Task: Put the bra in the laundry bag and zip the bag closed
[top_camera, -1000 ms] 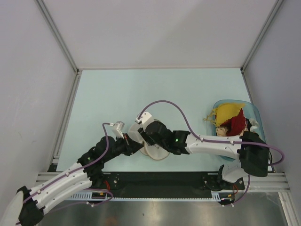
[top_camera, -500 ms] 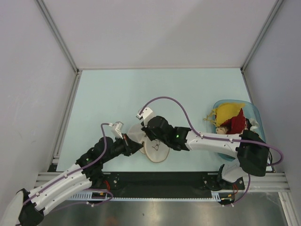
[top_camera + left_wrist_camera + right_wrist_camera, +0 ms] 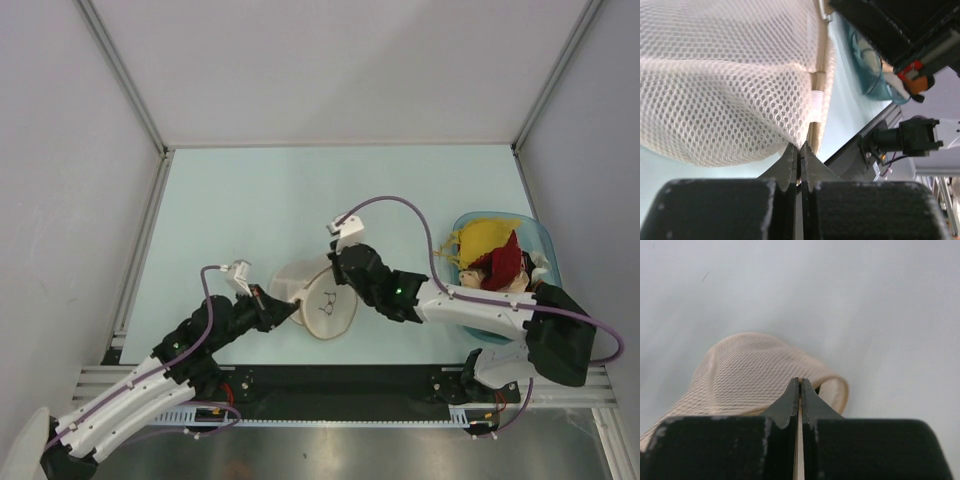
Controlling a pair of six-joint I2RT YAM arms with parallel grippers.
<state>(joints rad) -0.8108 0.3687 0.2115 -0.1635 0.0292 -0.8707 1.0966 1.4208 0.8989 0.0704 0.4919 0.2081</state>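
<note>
**A:** How do the left jaws stand?

**B:** Clenched. Their fingertips [image 3: 790, 162] press flat together, and the hem of the laundry bag [image 3: 341, 321] runs straight down into them, so they nip the mesh at its rim. From overhead, that is the middle of the bag, where its two halves meet.

**A:** And the right jaws?

**B:** Also clenched, with no gap between the tips. From the wrist they sit against a raised dome of mesh. I cannot tell whether a fold is caught between them, because the black finger blocks cover the bag's lower edge.

**A:** Where is the bag?

**B:** Held up above the bench [image 3: 250, 200], near its front edge, between the two arms. It is open in two halves: a round one facing up and a mesh one beside it on the left. The right wrist hides where the halves meet at the top. A thin dark squiggle [image 3: 328, 304] shows on the round half, too small to name.

**A:** Further out?

**B:** A translucent blue tub [image 3: 536, 235] stands at the bench's right edge, well apart from the bag. It holds a yellow garment [image 3: 485, 238] and a red garment [image 3: 503, 262]. The right arm covers the tub's near end, and the left arm is cut off at the lower-left corner.
</note>
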